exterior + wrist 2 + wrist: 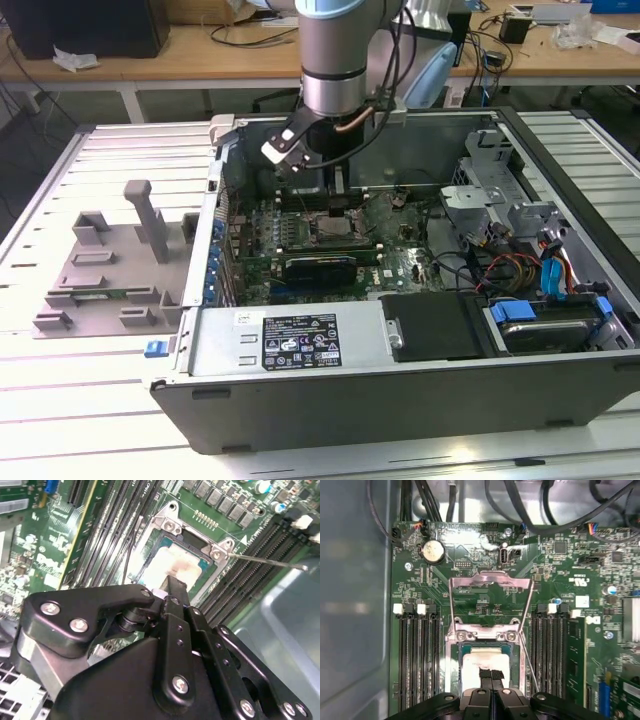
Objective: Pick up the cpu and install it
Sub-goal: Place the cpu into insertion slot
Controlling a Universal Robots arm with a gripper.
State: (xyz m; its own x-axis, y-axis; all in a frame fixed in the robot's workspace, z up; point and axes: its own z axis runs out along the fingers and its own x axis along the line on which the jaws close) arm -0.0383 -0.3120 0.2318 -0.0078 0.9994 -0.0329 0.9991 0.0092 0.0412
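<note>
Gripper [492,673]: fingers closed on each other, tips just over the cpu [472,662]; whether they touch it cannot be told. The cpu, smeared with pale paste, lies flat in the socket [482,636], directly under the gripper. Beyond it the load plate [490,582] stands open. Memory slots [417,655] flank the socket, and the first wrist view adds a coin cell [433,551]. The second wrist view shows a thin lever [265,560] crossing above the slots. The exterior view shows the arm [335,60] reaching into the case [400,395], a black label with white print on its silver metal panel, and a grey fixture [110,270] on the table [60,420] at the exterior view's left.
</note>
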